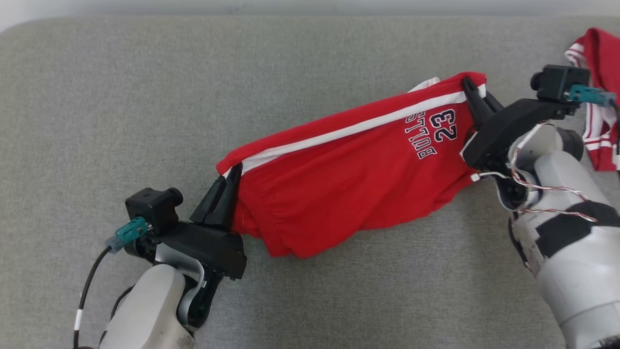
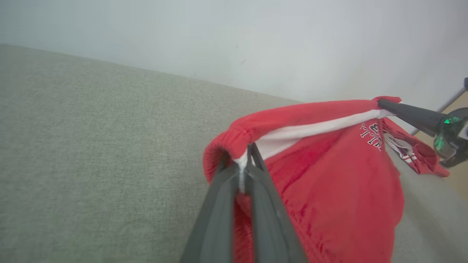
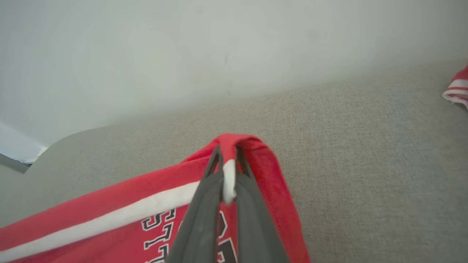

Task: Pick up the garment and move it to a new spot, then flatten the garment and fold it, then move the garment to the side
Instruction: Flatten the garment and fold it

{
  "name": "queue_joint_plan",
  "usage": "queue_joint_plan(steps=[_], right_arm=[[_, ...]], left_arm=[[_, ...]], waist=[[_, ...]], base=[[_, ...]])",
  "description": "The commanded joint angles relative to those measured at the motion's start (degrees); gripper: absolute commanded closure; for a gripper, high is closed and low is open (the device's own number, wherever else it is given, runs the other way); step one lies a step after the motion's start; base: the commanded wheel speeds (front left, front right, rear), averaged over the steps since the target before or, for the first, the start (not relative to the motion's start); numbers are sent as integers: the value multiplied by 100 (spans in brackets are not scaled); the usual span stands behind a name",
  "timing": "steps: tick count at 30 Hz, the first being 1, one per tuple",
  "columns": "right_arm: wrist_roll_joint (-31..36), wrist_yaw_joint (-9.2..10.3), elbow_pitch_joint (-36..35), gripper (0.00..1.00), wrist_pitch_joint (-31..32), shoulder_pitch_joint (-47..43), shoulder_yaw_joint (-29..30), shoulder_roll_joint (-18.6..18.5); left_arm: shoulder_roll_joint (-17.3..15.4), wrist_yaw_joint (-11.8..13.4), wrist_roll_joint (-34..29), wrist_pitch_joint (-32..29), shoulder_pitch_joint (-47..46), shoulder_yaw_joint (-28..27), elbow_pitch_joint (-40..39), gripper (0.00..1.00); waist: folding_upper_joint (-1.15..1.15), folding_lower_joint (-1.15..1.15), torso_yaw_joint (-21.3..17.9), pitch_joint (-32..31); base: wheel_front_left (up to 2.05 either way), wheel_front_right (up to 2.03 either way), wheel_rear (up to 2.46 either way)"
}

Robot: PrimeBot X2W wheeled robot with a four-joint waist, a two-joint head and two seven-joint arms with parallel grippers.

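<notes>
The garment (image 1: 339, 179) is a pair of red shorts with a white side stripe and "BULLS 23" lettering, stretched between my two grippers above the grey cushion. My left gripper (image 1: 233, 174) is shut on its waistband end at the lower left; the left wrist view shows the red-and-white edge (image 2: 241, 160) pinched between the dark fingers. At the upper right my right gripper (image 1: 470, 89) is shut on the leg-hem end, and the right wrist view has the fabric (image 3: 228, 164) clamped between its fingers. The lower part of the shorts sags toward the cushion.
The grey fabric cushion (image 1: 145, 97) spreads under everything, with a pale wall behind it. A second red and white garment (image 1: 598, 72) lies at the far right edge, beside my right arm; its corner (image 3: 457, 89) appears in the right wrist view.
</notes>
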State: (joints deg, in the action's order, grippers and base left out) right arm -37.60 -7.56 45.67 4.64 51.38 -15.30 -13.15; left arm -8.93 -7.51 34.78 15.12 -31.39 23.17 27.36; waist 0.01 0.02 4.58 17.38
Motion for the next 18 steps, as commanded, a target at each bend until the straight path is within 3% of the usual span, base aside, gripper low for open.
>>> queue_joint_plan(steps=[1, 2, 3, 4, 5, 6, 7, 18], right_arm=[[18, 18, 230, 100, -117, 107, -35, 70], [-10, 18, 392, 100, -210, 199, -68, 110], [-21, 18, 550, 90, -291, 270, -104, 143], [-29, 18, 695, 65, -399, 318, -142, 171], [-63, 17, 808, 0, -476, 346, -189, 209], [-80, 18, 887, 0, -567, 370, -247, 228], [-99, 17, 952, 0, -642, 377, -324, 218], [-570, 17, 932, 0, -972, -92, -1149, -194]], left_arm=[[16, 10, -39, 0, -66, -17, 86, 100], [37, 9, -63, 0, -89, -29, 145, 100], [53, 9, -94, -1, -103, -29, 209, 100], [67, 9, -138, 0, -118, -25, 271, 100], [79, 9, -190, -1, -123, -27, 332, 72], [94, 9, -240, 0, -124, -21, 366, 21], [121, 9, -257, 0, -121, -21, 385, 0], [97, 9, -826, -1, 456, -439, 179, 0]], waist=[[-1, -2, 58, 87], [-1, -2, 53, 78], [-1, -2, 48, 67], [-1, -2, 45, 49], [-1, -2, 44, 24], [-1, -2, 48, 4], [-1, -2, 53, -19], [-1, -2, -39, -450]], base=[[0, 0, 0], [0, 0, 0], [0, 0, 0], [0, 0, 0], [0, 0, 0], [0, 0, 0], [0, 0, 0], [0, 0, 0]])
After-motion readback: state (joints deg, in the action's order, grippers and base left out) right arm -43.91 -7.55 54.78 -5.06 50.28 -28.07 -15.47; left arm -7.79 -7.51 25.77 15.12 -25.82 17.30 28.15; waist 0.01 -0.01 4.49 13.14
